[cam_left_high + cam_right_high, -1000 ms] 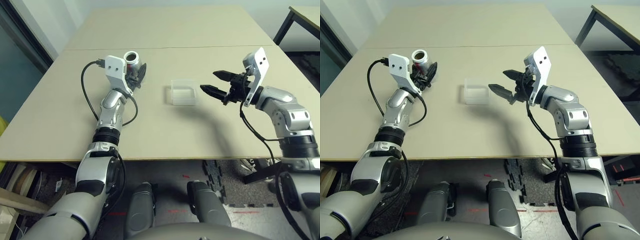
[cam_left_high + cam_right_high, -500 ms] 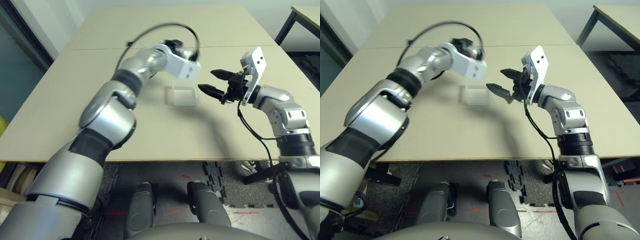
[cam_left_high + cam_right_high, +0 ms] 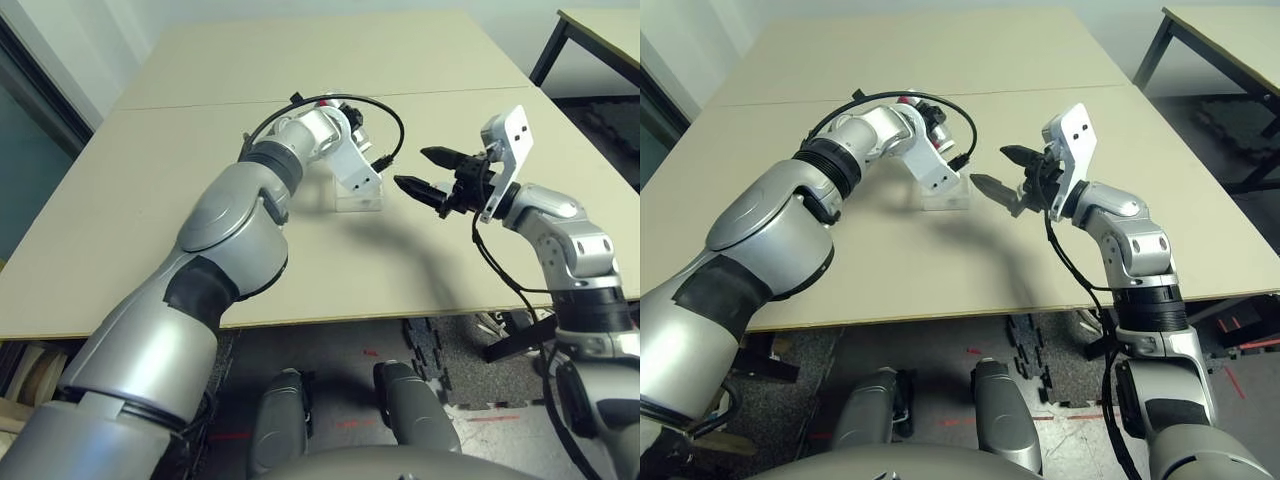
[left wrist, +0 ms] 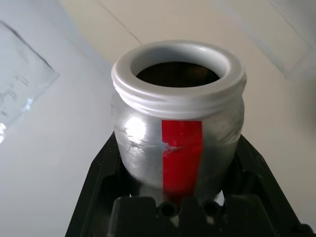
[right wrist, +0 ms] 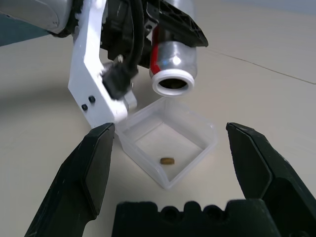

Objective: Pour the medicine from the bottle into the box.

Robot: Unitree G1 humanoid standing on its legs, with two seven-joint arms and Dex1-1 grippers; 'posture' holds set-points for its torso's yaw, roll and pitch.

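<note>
Now, step in hand: you are at the pour itself, and by the look of it the pour is done.
Left gripper [image 5: 168,22]: its fingers are pinching the bottle [image 5: 173,59] by the body, tipped so the white-rimmed mouth points down over the box [image 5: 170,143].
Bottle mouth: it hangs just above the box's far wall, apart from the plastic; the inside looks dark and you cannot tell if anything is left.
Medicine [image 5: 167,161]: one small brownish pill lies on the box floor, near the near wall.
Right gripper [image 3: 430,172]: fingers spread wide, holding nothing, hovering level just beside the box.
Table [image 3: 150,200]: the box sits on it between the two grippers.
Next move: judge the bottle empty, then right it and carry it off without brushing the box.
</note>
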